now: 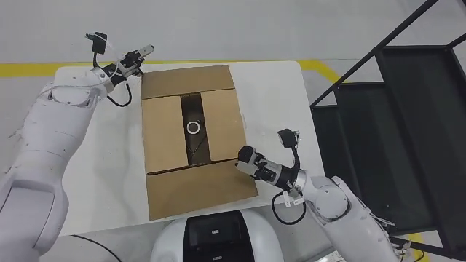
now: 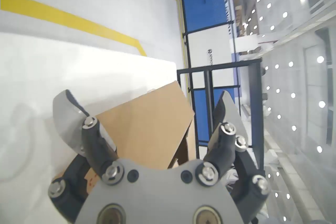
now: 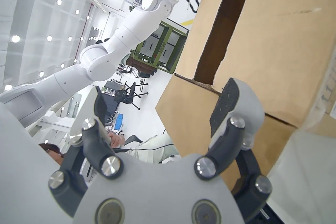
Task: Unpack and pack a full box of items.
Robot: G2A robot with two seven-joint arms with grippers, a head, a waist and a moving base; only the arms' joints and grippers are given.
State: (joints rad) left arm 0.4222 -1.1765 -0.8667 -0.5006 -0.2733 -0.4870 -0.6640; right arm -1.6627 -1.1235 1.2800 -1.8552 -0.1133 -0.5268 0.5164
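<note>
A cardboard box (image 1: 164, 135) stands in the middle of the white table (image 1: 277, 102). Its far flap (image 1: 189, 81) and near flap (image 1: 196, 185) are folded outward. The two side flaps lie almost flat, leaving a dark gap where a round white ring-shaped item (image 1: 193, 126) shows. My left gripper (image 1: 145, 49) hovers open off the box's far left corner, and the far flap (image 2: 147, 125) lies just beyond its fingertips (image 2: 68, 104). My right gripper (image 1: 242, 161) is open at the near right corner, one fingertip (image 3: 231, 96) against the cardboard (image 3: 275, 38).
Black metal stairs (image 1: 393, 116) stand close to the table's right side. A yellow floor line (image 1: 29, 68) runs behind the table. Bare table surface lies left (image 1: 109, 145) and right of the box.
</note>
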